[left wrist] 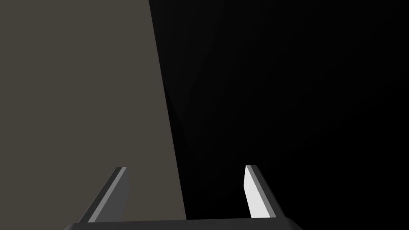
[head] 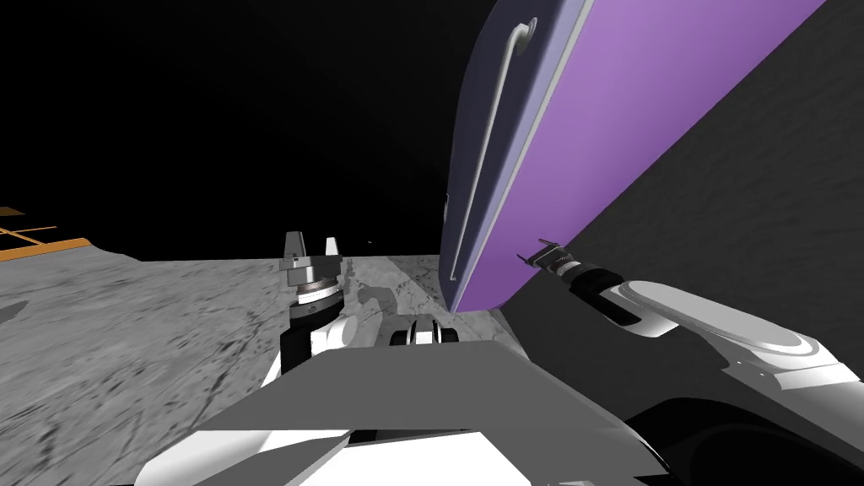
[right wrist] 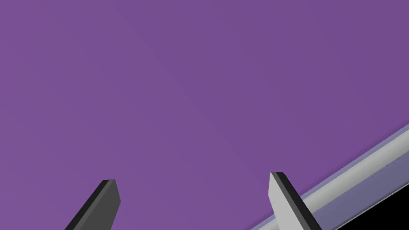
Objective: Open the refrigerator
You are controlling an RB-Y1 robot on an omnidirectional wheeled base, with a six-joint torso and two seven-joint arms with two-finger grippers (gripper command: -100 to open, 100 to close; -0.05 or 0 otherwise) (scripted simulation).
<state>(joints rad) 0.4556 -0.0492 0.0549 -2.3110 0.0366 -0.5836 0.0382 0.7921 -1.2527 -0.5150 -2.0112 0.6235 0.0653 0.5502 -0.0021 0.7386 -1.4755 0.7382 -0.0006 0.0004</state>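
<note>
Tall purple box-shaped refrigerator (head: pixel 641 93) upper right of frame, long pale grey bar handle (head: pixel 494 143) on door. Your right hand (head: pixel 537 251) spread, at its purple side. Your left hand (head: pixel 310 246) spread, left of centre.

Right gripper (head: pixel 538 251) just beside side of refrigerator (head: pixel 641 101)

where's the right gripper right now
In the head view, the right gripper sits right of centre, open, at the lower edge of the refrigerator's purple face, away from its long pale handle.
</note>
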